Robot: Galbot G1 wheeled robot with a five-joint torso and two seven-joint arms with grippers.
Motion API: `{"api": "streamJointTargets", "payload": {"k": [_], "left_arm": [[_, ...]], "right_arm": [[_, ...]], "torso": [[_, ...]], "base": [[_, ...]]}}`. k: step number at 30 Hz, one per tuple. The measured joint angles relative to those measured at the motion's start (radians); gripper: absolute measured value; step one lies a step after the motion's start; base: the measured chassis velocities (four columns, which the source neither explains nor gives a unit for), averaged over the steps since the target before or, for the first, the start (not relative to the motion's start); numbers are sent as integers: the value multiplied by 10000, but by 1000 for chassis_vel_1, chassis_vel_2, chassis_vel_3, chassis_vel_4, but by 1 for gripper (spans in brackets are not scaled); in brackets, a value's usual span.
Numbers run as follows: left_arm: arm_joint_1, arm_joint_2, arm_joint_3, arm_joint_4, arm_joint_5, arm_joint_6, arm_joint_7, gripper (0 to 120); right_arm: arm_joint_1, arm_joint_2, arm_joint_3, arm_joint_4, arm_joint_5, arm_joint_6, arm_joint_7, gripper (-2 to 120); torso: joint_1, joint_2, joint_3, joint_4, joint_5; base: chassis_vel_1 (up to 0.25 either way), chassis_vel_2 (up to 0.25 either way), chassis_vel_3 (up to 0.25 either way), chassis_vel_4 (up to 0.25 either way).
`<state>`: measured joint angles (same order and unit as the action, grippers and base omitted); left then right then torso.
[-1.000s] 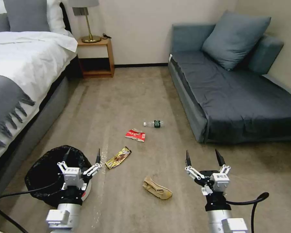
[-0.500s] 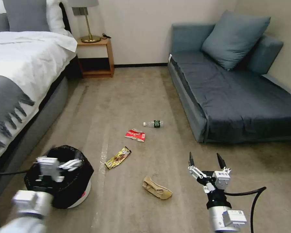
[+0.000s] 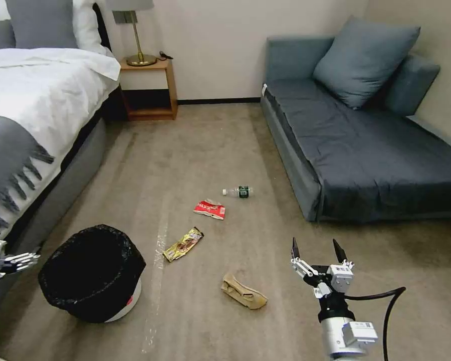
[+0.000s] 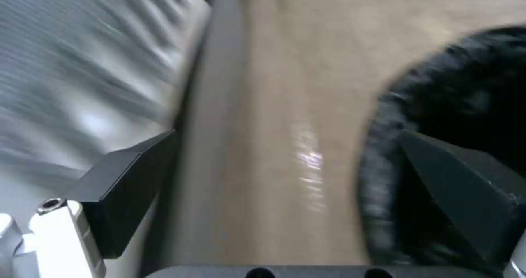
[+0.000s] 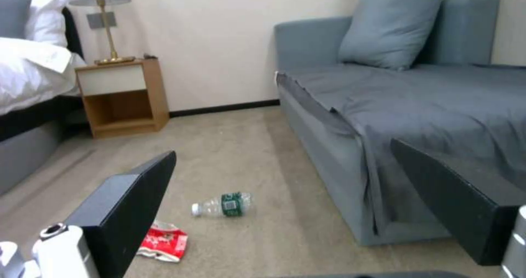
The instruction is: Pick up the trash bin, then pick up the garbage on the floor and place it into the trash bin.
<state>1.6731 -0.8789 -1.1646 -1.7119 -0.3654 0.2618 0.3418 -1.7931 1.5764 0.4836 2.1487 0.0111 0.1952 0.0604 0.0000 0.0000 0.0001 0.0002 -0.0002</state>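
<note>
The trash bin (image 3: 92, 271), lined with a glossy black bag, stands upright on the carpet at the near left. My left gripper (image 3: 10, 260) is to its left by the bed's side; in the left wrist view it (image 4: 287, 134) is open, with the bin's rim (image 4: 438, 105) beside one finger. The garbage lies on the floor: a crumpled tan paper bag (image 3: 243, 292), a gold-brown wrapper (image 3: 184, 244), a red-and-white packet (image 3: 210, 209) and a small clear bottle (image 3: 239, 191). My right gripper (image 3: 318, 248) hovers open and empty, right of the paper bag. The right wrist view shows the bottle (image 5: 222, 204) and packet (image 5: 164, 247).
A bed (image 3: 30, 115) with a white cover and grey throw runs along the left. A blue-grey sofa (image 3: 366, 150) with a cushion fills the right. A wooden nightstand (image 3: 148, 90) with a lamp stands at the far wall. Open carpet lies between them.
My left arm has swung left, from above the bin's mouth to the bed's side. The right gripper has shifted only slightly. The bin and litter have not moved.
</note>
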Motion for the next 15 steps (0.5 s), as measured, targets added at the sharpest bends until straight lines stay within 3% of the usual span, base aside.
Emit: {"api": "streamJointTargets", "payload": {"k": [4,5,9,15], "left_arm": [[-645,258,1137,490,-398,793,13,100],[-645,258,1137,490,-398,793,13,100],[-1352,434,1455,895,-308,1781,-172,100],[-1714,448,1563,1267,-417,2226,-31,100]], "right_arm": [[-9,-94,128,86,172,-16,-7,100],[-9,-94,128,86,172,-16,-7,100],[-61,-60,197,198,372,-93,-7,100],[-71,-16,211,199,407,-107,4,100]], "torso": [[1,0,0,-4,-2],[1,0,0,-4,-2],[0,0,0,-3,1],[0,0,0,-3,1]], "base": [[0,0,0,0],[0,0,0,0],[0,0,0,0],[0,0,0,0]]}}
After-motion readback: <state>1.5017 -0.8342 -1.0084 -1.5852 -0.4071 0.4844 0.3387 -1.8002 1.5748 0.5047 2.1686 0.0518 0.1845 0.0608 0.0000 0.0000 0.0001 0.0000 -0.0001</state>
